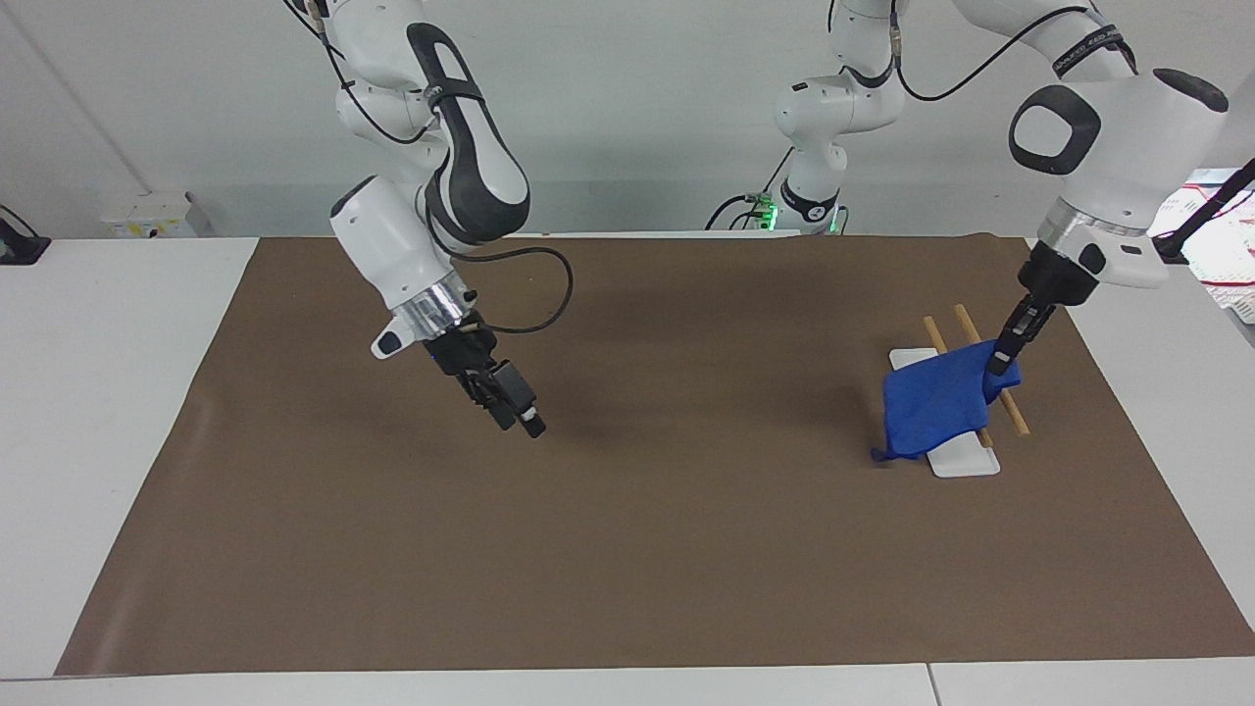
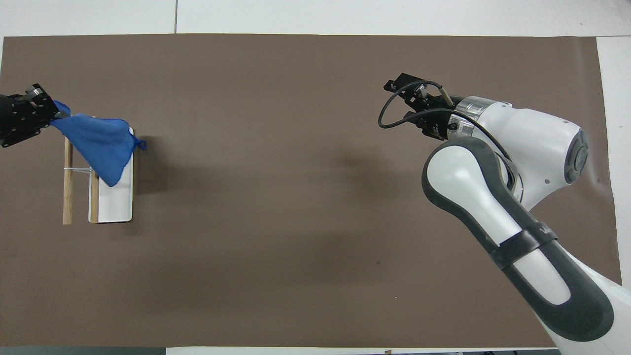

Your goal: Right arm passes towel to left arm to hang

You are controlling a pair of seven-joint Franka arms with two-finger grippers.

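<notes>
The left hand (image 1: 1002, 361), at the right of the facing frame, is clenched on one corner of the blue towel (image 1: 931, 407), which hangs over the small rack (image 1: 966, 461), a white base with two wooden bars (image 1: 1010, 414), at the left arm's end of the brown mat (image 1: 627, 549) covering the surface. The right hand (image 1: 525, 420) hangs empty over the mat at centre-left of that frame, its fingers released and apart; this arm is moving away from the towel. The main risk, as I judge it, is the drape: most of the cloth hangs to one side of the bars, toward the middle of the surface, so letting go now could let it slide off onto the white base or the mat instead of staying hung. The light rack might also tip or shift if the towel drags on it. A dark band on each arm carries pale lettering, but none of it can be read in either view.
</notes>
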